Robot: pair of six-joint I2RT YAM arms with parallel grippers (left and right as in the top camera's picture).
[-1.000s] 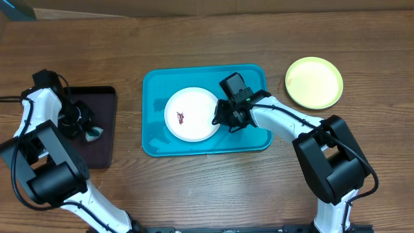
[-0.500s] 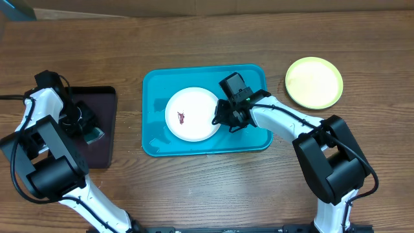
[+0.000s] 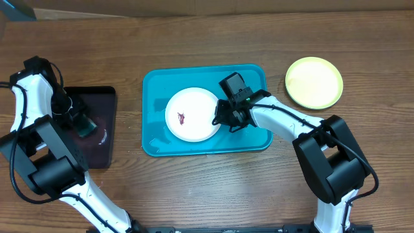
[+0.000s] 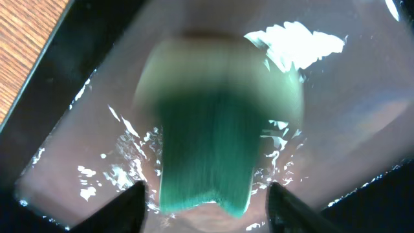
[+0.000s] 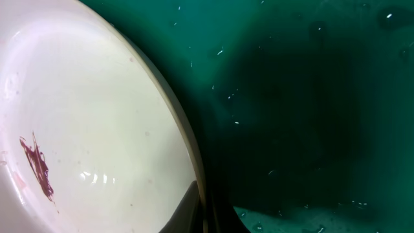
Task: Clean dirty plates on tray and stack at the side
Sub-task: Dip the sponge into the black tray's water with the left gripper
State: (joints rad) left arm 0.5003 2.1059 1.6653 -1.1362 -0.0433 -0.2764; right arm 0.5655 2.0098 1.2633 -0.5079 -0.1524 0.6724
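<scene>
Sponge (image 4: pixel 217 149) just released onto black tray (image 3: pixel 103 142), left gripper (image 4: pixel 207 210) parted | right gripper (image 3: pixel 220 118) unchanged, pinching white plate (image 3: pixel 192 115) rim | smear (image 3: pixel 181 118) unwiped.

You're at a robot lab bench, not a kitchen: a wood-grain table (image 3: pixel 207 39), the left arm (image 3: pixel 55 171) mounted at lower left of the frame, the right arm (image 3: pixel 330 162) at lower right, brown cardboard (image 3: pixel 194 6) along the top edge, a turquoise tray (image 3: pixel 155 139) set mid-frame
</scene>
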